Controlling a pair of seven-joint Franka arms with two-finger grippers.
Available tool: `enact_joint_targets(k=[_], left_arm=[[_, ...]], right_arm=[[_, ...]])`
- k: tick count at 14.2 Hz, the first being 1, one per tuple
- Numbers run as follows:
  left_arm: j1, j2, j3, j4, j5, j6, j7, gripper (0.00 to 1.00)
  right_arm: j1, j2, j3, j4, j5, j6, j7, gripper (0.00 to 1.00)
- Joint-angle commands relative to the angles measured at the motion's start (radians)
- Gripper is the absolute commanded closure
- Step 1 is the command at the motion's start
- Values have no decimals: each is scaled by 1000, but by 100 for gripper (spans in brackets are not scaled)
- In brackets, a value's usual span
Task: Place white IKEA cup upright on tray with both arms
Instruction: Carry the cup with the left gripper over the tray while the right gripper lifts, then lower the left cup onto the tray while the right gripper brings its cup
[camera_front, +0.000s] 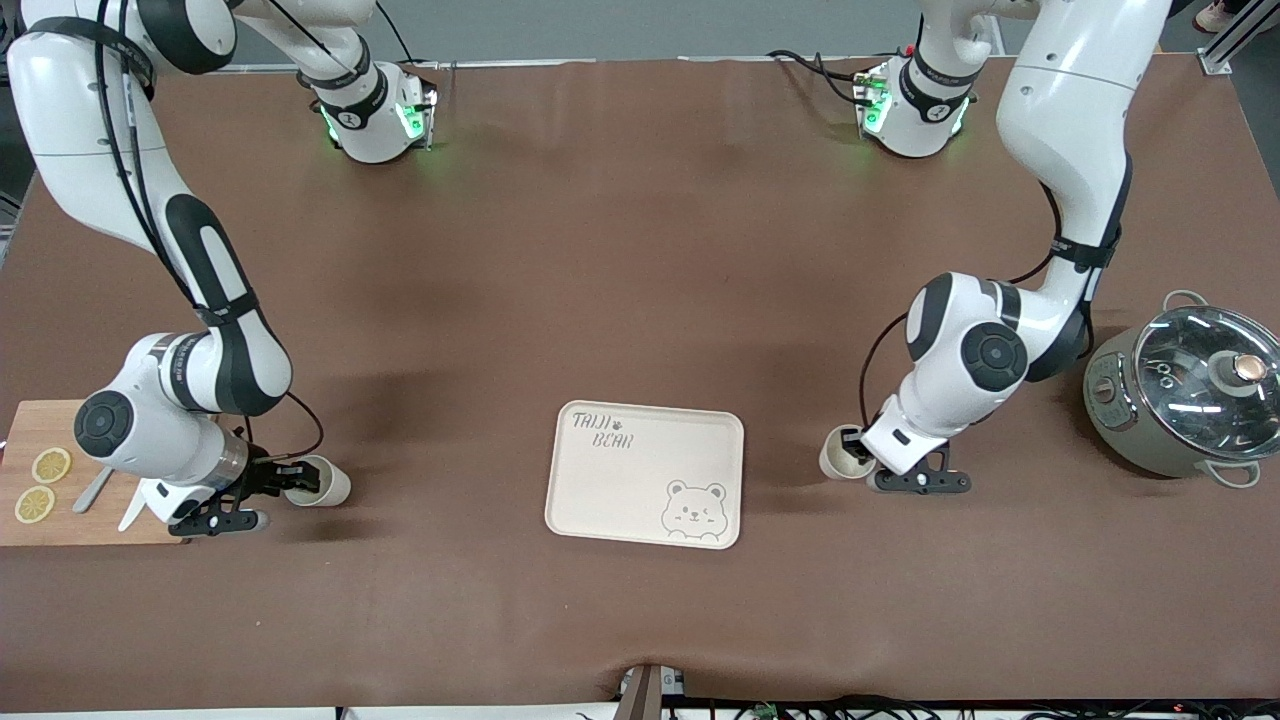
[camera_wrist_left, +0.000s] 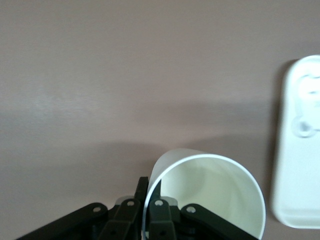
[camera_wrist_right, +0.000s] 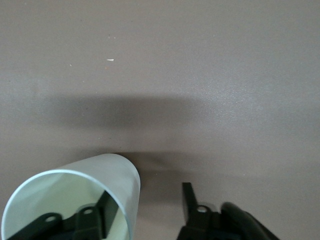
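cups (camera_front: 845, 452) white, plain; tray (camera_front: 645, 472) cream w/ bear.

- A bamboo cutting board (camera_front: 60, 500) lies at the right arm's end of the table, near the front camera's edge.
- Two lemon slices (camera_front: 42, 484) rest on the board, one just nearer the front camera than the other.
- A small knife (camera_front: 92, 490) lies on the board beside the slices.
- A grey-green cooking pot (camera_front: 1150, 425) stands at the left arm's end of the table.
- A glass lid (camera_front: 1195, 375) with a copper-coloured knob (camera_front: 1249, 368) sits on the pot.
- A brown mat (camera_front: 640, 250) covers the table.
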Motion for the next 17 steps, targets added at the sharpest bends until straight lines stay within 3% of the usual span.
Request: enact_joint_targets(k=[1,7,11,14,15,17], left_arm=[[-53,25,6,113,-7,-100,-82,100],[-176,149,10,265,-6,-115,-303,100],[-202,203,13,326,-9,-111,-348,100],[-219,235,16,354,-6,-111,-365,100],[-221,235,16,352,-6,-109,-366,100],[-228,245,16,354,-6,-103,-371,100]], right_arm=[[-5,-2,7,4,6,1,3,100],[3,-4,9,55,18,-50,5,100],[30,-9,18,217,20,-301,124,100],[131,-10,19,355,18,-449,358,100],[167,-10,20,377,39,-463,428,100],[207,-13,21,389,175,-463,544,100]])
